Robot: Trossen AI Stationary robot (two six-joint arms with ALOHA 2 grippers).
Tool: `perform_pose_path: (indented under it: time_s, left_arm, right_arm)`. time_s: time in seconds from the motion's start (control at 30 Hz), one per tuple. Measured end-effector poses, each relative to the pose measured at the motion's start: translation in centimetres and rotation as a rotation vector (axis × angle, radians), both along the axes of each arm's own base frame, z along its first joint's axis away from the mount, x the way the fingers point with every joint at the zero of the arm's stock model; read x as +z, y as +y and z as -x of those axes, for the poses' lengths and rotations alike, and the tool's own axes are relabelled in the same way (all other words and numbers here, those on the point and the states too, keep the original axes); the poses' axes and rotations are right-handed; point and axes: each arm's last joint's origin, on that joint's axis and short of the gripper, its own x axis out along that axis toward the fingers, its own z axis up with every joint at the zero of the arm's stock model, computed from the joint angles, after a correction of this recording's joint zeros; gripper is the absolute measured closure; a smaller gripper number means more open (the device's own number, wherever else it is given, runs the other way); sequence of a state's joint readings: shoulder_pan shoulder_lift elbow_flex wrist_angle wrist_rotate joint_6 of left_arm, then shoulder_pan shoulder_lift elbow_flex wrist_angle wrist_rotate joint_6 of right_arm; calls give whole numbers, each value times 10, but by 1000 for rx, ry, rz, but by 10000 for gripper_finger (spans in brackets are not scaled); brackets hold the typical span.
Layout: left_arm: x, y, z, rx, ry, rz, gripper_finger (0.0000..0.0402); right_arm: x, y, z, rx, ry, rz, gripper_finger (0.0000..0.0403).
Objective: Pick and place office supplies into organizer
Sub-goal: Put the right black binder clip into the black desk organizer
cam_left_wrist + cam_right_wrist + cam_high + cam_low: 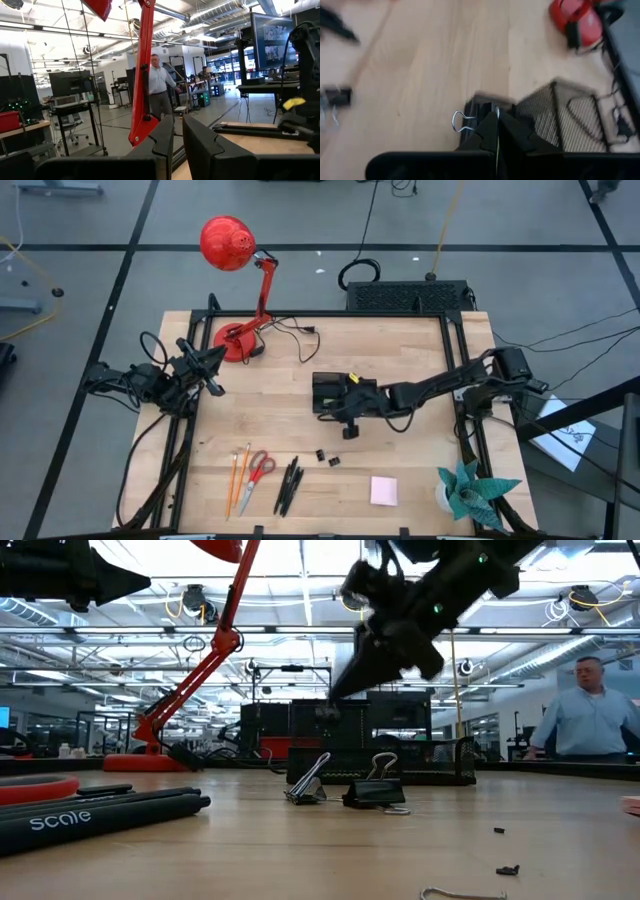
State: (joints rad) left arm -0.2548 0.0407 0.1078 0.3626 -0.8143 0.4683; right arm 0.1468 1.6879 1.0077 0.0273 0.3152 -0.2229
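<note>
The right gripper (352, 402) is held above the middle of the table (400, 480), just over the black mesh organizer (328, 392). Its fingers (512, 131) are pressed together, and in the right wrist view a black binder clip (476, 114) with wire handles is seen just past their tips, beside the organizer's mesh wall (570, 117); whether the clip is actually gripped cannot be told. A small yellow-green piece (352, 378) is seen at the gripper.

The left gripper (212, 372) is raised at the left side of the table, near the base of the red lamp (238, 340). Its fingers (202, 145) are set narrow, with only a slim gap between them and nothing held.

Along the front of the table the remaining supplies are laid out: orange pencils (238, 478), red-handled scissors (259, 469), black pens (289, 484), two small black clips (327, 457) and a pink sticky-note pad (384, 491). A teal paper plant (470, 490) is placed at the front right corner.

A person (590, 715) in a blue shirt is seen in the room behind the table.
</note>
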Motion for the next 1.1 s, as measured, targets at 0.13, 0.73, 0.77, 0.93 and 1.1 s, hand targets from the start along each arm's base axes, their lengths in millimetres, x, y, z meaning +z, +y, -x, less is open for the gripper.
perform_pose_path:
  time_s: [0.13,0.73,0.77,0.93,1.1]
  left_arm:
    - [0,0,0,0,0,0,355]
    - [0,0,0,6,1,3,355]
    - [0,0,0,6,1,3,355]
    - [0,0,0,10,8,-7,355]
    - [0,0,0,13,14,-17,355]
  right_arm:
    - [-9,-1,-3,-36,15,33,401]
    - [-25,-4,-4,-156,47,30,401]
    - [-26,-4,-3,-159,57,30,401]
    - [-29,-5,1,-163,110,44,401]
    - [-28,-5,-1,-166,96,39,400]
